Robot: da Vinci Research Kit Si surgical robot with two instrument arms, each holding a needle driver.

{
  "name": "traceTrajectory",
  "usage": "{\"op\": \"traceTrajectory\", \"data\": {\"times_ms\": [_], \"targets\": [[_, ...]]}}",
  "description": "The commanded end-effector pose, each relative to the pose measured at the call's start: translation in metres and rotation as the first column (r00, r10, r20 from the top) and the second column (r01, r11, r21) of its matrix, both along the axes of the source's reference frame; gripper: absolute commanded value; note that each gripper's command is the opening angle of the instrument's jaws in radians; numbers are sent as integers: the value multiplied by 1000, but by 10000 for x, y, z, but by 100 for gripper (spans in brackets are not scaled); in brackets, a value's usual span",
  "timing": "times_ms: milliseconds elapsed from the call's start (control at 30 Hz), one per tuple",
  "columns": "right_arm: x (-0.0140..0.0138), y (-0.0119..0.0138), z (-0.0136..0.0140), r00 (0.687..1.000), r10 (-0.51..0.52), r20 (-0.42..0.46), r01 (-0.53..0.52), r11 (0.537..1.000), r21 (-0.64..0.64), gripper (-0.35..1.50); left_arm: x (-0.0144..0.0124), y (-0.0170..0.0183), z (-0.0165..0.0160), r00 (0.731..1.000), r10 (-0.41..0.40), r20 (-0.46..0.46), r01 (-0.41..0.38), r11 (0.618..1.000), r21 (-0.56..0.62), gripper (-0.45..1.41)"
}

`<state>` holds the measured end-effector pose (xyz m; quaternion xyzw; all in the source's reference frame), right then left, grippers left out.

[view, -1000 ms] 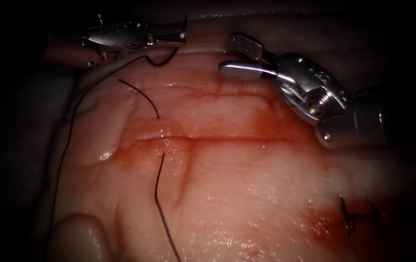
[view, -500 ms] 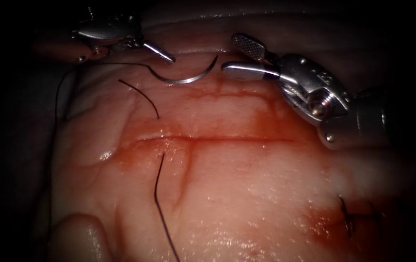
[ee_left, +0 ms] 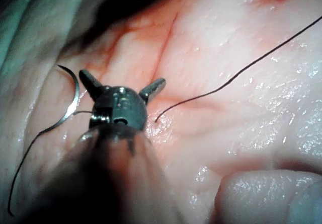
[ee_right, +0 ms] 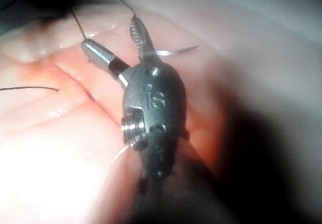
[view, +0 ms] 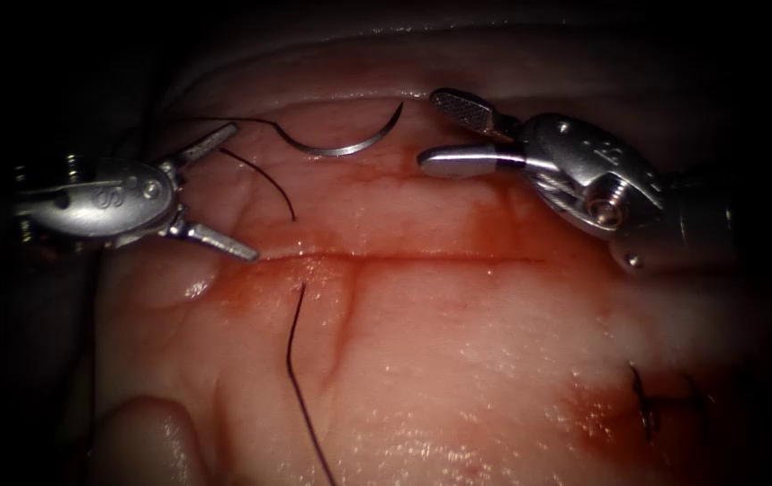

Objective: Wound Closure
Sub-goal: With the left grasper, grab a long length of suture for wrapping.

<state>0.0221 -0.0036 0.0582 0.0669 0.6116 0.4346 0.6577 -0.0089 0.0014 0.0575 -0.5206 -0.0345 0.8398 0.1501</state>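
The curved needle [view: 341, 144] lies loose on the tissue [view: 458, 342], beyond the horizontal cut [view: 404, 258], and is not in the tissue. Thread [view: 224, 121] trails left from its blunt end. My left tool [view: 237, 193] hovers at the cut's left end, open, holding nothing; one thread end [view: 264, 180] passes between its jaws untouched. My right tool [view: 428, 128] is open just right of the needle's point, holding nothing. The left wrist view shows the left tool [ee_left: 122, 78] beside the needle [ee_left: 75, 98]. The right wrist view shows the right tool [ee_right: 109, 33] with the needle [ee_right: 173, 51] behind it.
A second thread strand [view: 296, 378] runs from just under the cut toward the near edge. A finished stitch with dark thread [view: 651, 405] sits at the lower right in red fluid. A rounded fold of tissue [view: 143, 441] bulges at the lower left.
The left tool let go of the needle, which now lies on the tissue. It then swung down and left and opened wide. The right tool barely moved.
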Motion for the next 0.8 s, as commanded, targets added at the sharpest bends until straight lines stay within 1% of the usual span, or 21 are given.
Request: {"op": "traceTrajectory", "data": {"times_ms": [33, 133, 333, 400, 467, 667, 733, 800], "targets": [[6, -3, 5, 1000, -5, -1, 5, 1000, 0, 128, -6, -11, 0, 1000, 16, 4, -16, 999, -28, 71], [6, -4, 6, 1000, -8, -4, 8, 1000, -2, 128, -7, -37, -12, 998, 55, 26, -54, 997, -59, 71], [2, -4, 8, 1000, -11, -4, 11, 1000, -3, 125, -13, -76, -29, 992, 118, 32, -116, 990, -74, 57], [1, -5, 8, 1000, -12, -5, 12, 1000, -4, 125, -17, -88, -36, 991, 133, 25, -131, 988, -83, 42], [0, -6, 9, 1000, -14, -5, 14, 1000, -6, 125, -21, -99, -44, 989, 150, 13, -148, 985, -87, 37], [-3, -10, 12, 1000, -18, -7, 18, 1000, -11, 121, -37, -127, -68, 978, 203, -46, -207, 972, -114, 36], [-4, -11, 13, 1000, -19, -6, 19, 1000, -13, 121, -43, -135, -75, 978, 203, -51, -208, 970, -123, 36], [-4, -11, 14, 1000, -19, -6, 18, 1000, -14, 120, -50, -139, -83, 978, 199, -54, -204, 971, -123, 41]]}}
